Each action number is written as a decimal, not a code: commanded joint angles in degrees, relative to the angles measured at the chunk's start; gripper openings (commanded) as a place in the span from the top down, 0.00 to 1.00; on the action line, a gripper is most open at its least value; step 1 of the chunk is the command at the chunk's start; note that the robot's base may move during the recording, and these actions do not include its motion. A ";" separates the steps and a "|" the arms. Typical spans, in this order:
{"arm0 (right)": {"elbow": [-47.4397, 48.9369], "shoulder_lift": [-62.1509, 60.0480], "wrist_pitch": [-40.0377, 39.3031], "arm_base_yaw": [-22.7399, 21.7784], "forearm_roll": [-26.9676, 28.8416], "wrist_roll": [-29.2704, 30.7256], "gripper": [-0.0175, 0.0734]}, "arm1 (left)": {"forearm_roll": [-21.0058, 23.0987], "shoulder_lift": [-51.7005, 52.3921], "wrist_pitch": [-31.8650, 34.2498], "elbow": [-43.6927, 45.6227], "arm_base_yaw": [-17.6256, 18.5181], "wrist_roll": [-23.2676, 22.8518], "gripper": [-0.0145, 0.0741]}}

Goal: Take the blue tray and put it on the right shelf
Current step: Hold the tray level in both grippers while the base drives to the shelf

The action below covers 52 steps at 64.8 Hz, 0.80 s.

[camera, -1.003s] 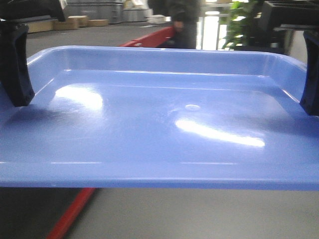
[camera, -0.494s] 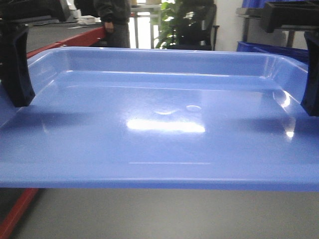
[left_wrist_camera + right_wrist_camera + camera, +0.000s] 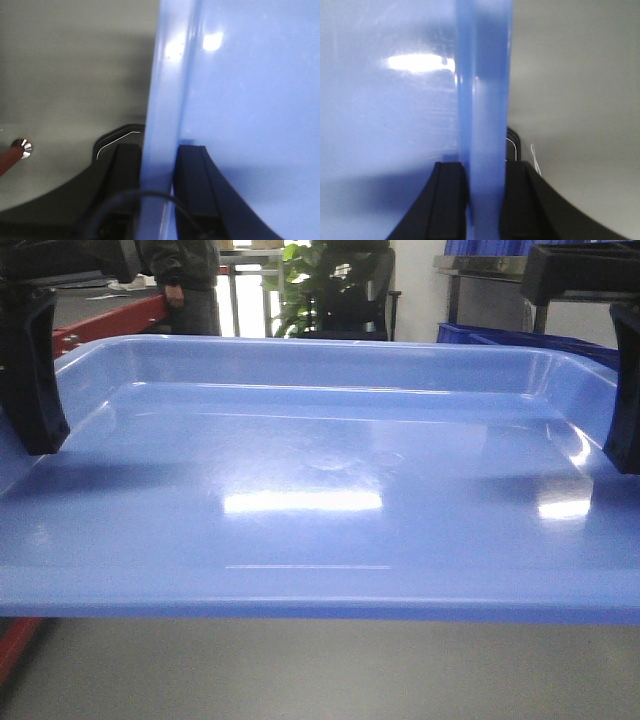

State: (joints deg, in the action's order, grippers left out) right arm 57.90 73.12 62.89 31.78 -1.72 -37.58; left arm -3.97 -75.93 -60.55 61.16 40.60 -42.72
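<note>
The left gripper [image 3: 160,155] had matte black fingers [image 3: 192,175], flat-ended and widening toward the base. A thin black cable [image 3: 125,196] arched across it, beside a glossy rounded black housing [image 3: 117,137]. The right gripper [image 3: 482,170] had similar fingers, with a thin white wire [image 3: 536,162] alongside.

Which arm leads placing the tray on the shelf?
Right, likely: the right shelf sits ahead on its side. But left gripper and right gripper both clamp the blue tray rim, so move together.
</note>
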 commanded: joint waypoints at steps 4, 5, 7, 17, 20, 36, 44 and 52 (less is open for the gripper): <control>1.88 -1.37 -4.11 0.26 2.98 -0.12 0.62 | 4.30 1.64 4.86 1.86 0.59 -0.68 0.75; 1.88 -1.37 -4.11 0.26 2.98 -0.12 0.62 | 4.30 1.64 4.86 1.86 0.59 -0.68 0.75; 1.88 -1.37 -4.11 0.26 2.98 -0.12 0.62 | 4.30 1.64 4.86 1.86 0.59 -0.68 0.75; 1.88 -1.37 -3.99 0.26 2.98 -0.12 0.62 | 4.30 1.64 4.86 1.86 0.59 -0.68 0.75; 1.88 -1.37 -3.92 0.26 2.98 -0.12 0.62 | 4.30 1.64 4.74 1.86 0.59 -0.68 0.75; 1.88 -1.37 -3.92 0.26 2.98 -0.12 0.62 | 4.41 1.64 4.74 1.86 0.59 -0.68 0.75; 1.88 -1.37 -3.92 0.26 2.98 -0.12 0.62 | 4.41 1.64 4.74 1.86 0.59 -0.68 0.75; 1.88 -1.37 -3.92 0.26 2.98 -0.12 0.62 | 4.41 1.64 4.63 1.86 0.59 -0.68 0.75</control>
State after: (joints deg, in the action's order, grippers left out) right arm 57.90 73.12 62.89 31.78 -1.72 -37.58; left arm -3.91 -75.93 -60.55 61.16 40.60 -42.72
